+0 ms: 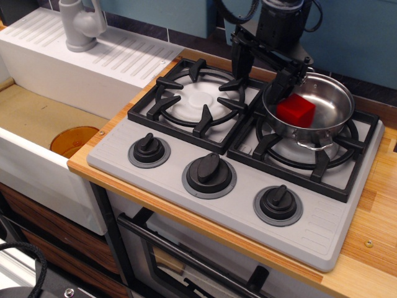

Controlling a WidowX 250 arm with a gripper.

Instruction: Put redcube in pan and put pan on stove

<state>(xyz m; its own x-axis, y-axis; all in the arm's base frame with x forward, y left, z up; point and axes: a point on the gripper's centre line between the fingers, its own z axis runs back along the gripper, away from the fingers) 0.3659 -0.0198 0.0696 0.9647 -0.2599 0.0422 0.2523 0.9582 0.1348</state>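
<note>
Redcube [296,110] lies inside the pan [322,115], which sits on the right-hand burner of the stove [239,205]. Behind, at the pan's left rim, the gripper [262,72] hangs with jaws spread wide, holding nothing, one finger reaching inside the rim.

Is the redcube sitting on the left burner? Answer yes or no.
No, the redcube lies inside the pan, which rests on the right burner grate of the stove.
</note>
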